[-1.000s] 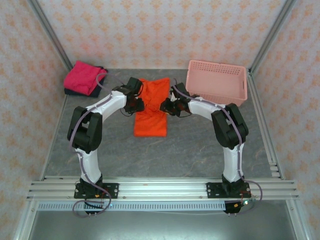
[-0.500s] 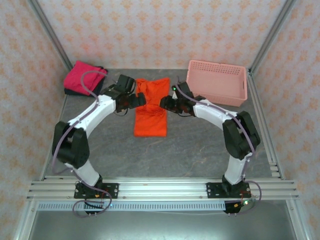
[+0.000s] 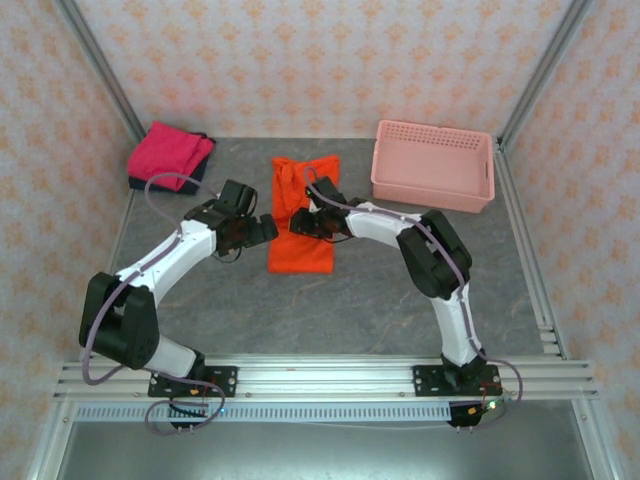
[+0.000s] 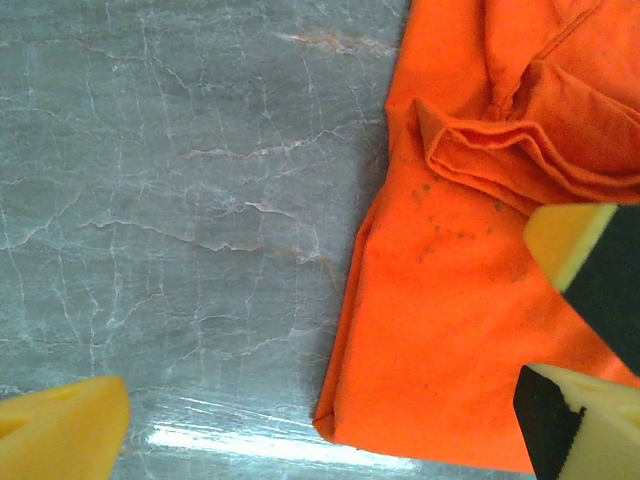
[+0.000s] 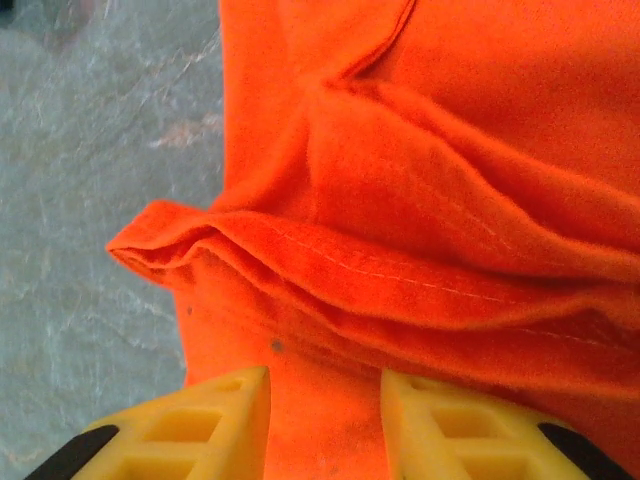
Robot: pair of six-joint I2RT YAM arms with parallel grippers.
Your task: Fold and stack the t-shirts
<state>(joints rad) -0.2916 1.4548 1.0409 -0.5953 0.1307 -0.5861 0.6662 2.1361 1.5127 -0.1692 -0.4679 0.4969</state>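
Left wrist view, orange t-shirt (image 4: 450,330) side edge, bare table (image 4: 180,200) alongside

Left arm (image 3: 160,262): white shells, black joint housings, thin lilac cable looping alongside.
Right arm (image 3: 455,320): same white and black, cable running down it.
Left gripper (image 3: 266,228): black body; fingers (image 4: 60,435) blocky yellow with black faces.
Right gripper (image 3: 300,222): black body; fingers (image 5: 180,430) yellow, moulded with hollow cells.
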